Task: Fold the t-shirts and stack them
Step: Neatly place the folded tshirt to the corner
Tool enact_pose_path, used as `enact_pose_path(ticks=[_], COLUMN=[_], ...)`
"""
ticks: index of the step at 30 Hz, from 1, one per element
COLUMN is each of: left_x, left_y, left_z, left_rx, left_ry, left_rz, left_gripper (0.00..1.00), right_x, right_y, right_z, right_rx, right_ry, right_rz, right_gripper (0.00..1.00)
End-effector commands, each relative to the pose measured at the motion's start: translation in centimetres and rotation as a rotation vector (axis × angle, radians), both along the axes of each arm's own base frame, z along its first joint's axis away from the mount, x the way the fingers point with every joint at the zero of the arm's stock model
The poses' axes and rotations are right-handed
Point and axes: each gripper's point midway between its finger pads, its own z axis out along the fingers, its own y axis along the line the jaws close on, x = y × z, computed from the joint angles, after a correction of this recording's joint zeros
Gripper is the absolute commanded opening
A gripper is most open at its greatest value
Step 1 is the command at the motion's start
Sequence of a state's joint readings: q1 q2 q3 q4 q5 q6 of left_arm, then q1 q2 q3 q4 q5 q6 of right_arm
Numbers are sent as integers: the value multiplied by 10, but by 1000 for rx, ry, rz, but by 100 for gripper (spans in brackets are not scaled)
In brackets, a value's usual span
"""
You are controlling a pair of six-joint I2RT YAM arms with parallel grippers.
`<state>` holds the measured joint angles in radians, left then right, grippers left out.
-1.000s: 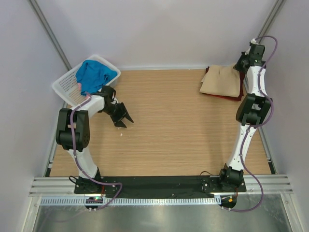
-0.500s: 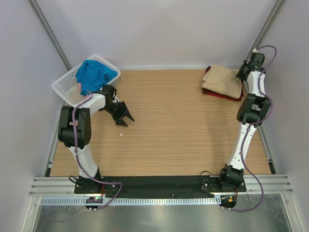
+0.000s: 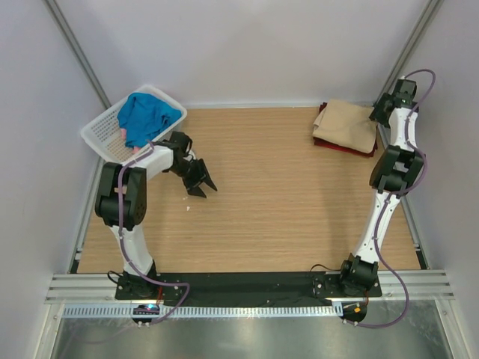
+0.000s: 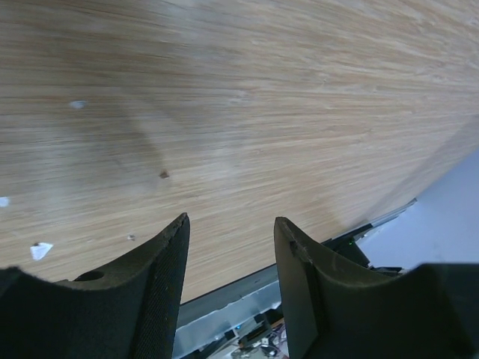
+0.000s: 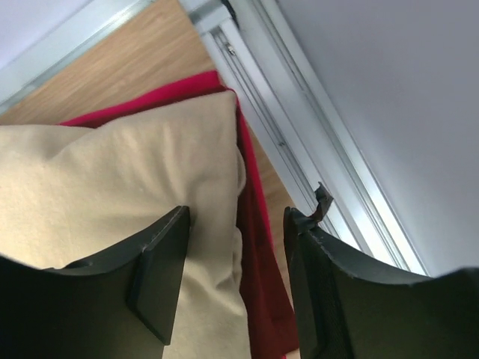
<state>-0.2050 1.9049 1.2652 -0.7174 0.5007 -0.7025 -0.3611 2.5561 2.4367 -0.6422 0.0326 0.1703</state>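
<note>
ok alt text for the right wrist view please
The open, empty right gripper points at a folded tan shirt lying on a red shirt, whose edge shows along the tan one's right side. Beyond them are a strip of wooden table, a metal rail and a grey wall.

A wooden table (image 3: 284,194) with pale oak grain fills the floor of a grey-walled booth. At its far left corner sits a white plastic lattice basket (image 3: 99,133), turned at an angle to the table's edges. A few small white specks (image 3: 187,199) lie on the wood left of centre; the left wrist view shows one (image 4: 40,250) as a torn flake. An aluminium rail (image 5: 299,149) runs along the right edge. A black strip (image 3: 247,283), a white slotted duct (image 3: 247,311) and a metal sheet (image 3: 247,338) line the near side.
</note>
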Motion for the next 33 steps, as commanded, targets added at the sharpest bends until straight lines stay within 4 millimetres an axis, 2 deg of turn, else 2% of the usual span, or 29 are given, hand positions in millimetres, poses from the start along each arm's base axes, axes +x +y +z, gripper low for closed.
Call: enact_pose_path(ticks=[1,6,7,10,13,14,15,17,18,20,22,24,27,32,33], left_x=[11,14,17,20,22,22,21,20,19,17,13,9,3,-9,-11], left_y=[-24,-43,-45,-48,-51,-51,-52,-53,-54,-54,-53,-51,-46,-40,-39], left_z=[9,7,7,8,7,6,5,7,10,14,20,24,28,40,42], left_rx=[-32,-44,-50,-64,-76,-80,-87,-96,-100,-111,-109,-101,-86,-73,-69], left_ry=[-72,-101,-107,-114,-115,-108,-101,-100,-103,-105,-107,-111,-113,-122,-121], left_rz=[-42,-86,-92,-104,-114,-117,-119,-123,-123,-126,-133,-141,-151,-161,-162], left_gripper=[50,50,50,50,50,50,50,50,49,49,49,49,49,49,49], right_x=[-18,-31,-32,-32,-30,-30,-30,-22,-20,-13,-9,-9,-17,-28,-25], right_y=[-12,-5,-5,3,11,14,14,23,24,26,25,20,13,-3,-7], right_z=[88,106,115,112,102,95,88,82,71,63,46,37,11,-3,9], right_rx=[-81,-74,-71,-34,20,33,48,92,104,117,124,110,111,62,42], right_ry=[-75,-67,-86,-95,-94,-86,-79,-97,-85,-97,-82,-65,-11,40,24], right_rz=[-66,-70,-73,-53,-40,-38,-47,-2,1,12,16,0,-30,-100,-113], right_gripper=[60,64,64,63,49,41,27,16,15,15,12,10,8,8,8])
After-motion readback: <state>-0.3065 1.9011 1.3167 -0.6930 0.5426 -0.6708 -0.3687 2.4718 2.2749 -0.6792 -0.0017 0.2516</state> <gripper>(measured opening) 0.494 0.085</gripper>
